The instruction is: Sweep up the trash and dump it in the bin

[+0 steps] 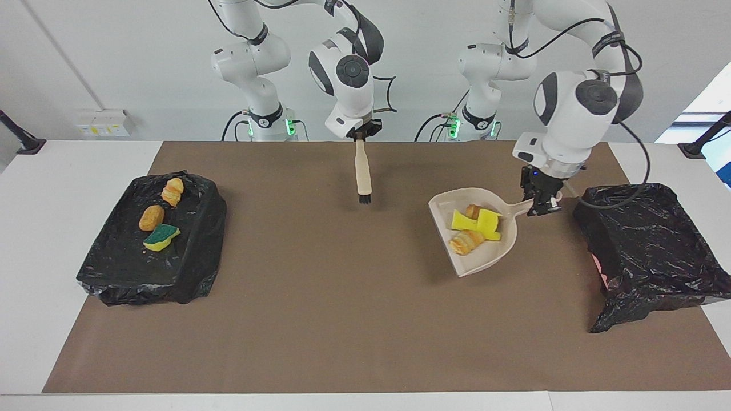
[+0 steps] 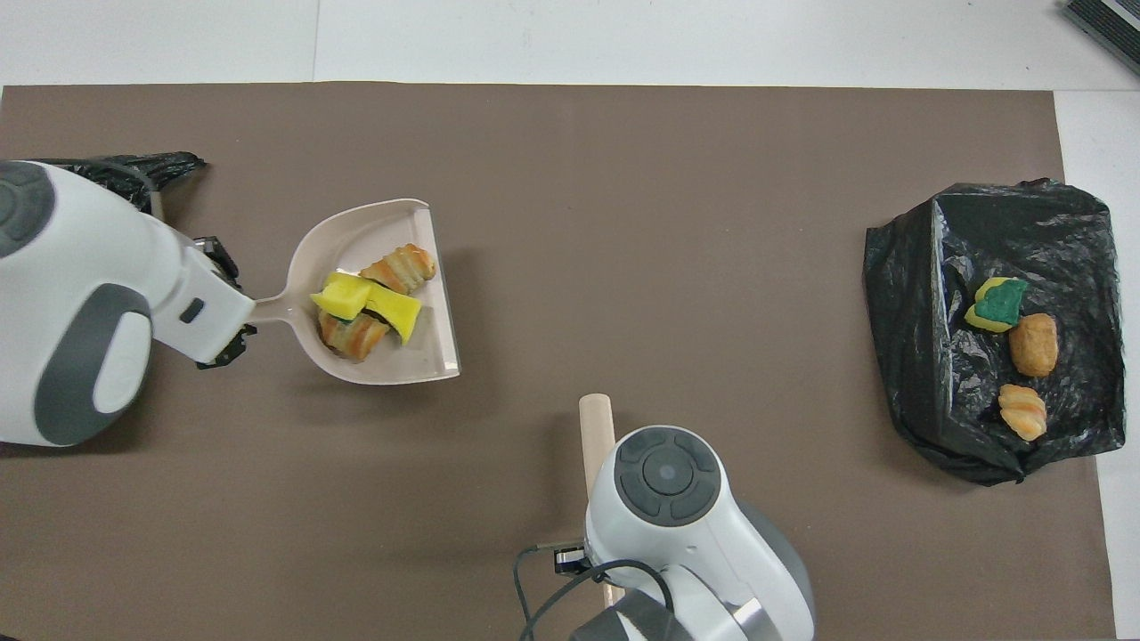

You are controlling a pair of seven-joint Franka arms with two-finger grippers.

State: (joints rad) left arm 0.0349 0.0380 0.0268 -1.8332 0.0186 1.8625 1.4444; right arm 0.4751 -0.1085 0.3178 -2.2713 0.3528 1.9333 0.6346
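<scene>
- My left tool [image 1: 542, 204] is clamped on the handle of the beige dustpan [image 1: 457, 265], carrying it in the air over the brown mat [image 1: 320, 319], just beside the black-lined bin [image 1: 657, 257] at the left arm's end of the tabletop [image 1: 34, 240].
- The dustpan is held roughly level, its open edge pointing away from that bin, toward the middle of the mat.
- Trash in the dustpan: two yellow sponge pieces [image 1: 480, 221] lying partly over each other, a golden-brown bread-like lump [image 1: 472, 210] at the handle end, and a pale ridged piece [image 1: 465, 242] nearer the open edge. All four sit inside the pan walls; none hangs over the rim.
- In the overhead view the same load [image 2: 370, 303] is bunched toward the handle end of the pan [image 2: 356, 240].
- My right tool [image 1: 361, 135] is closed on the handle of the brush [image 1: 362, 174], which is held roughly level, bristle end away from the robots, over the mat near the robots' edge. The bristles appear clear of the mat.
- A second black-lined bin [image 1: 171, 274] stands at the right arm's end of the tabletop. On its liner lie a green-backed yellow sponge piece [image 1: 161, 237], a rounded brown lump [image 1: 151, 217] and a ridged brown lump [image 1: 172, 190], close together in a line.
- Dustpan and brush are well apart.
</scene>
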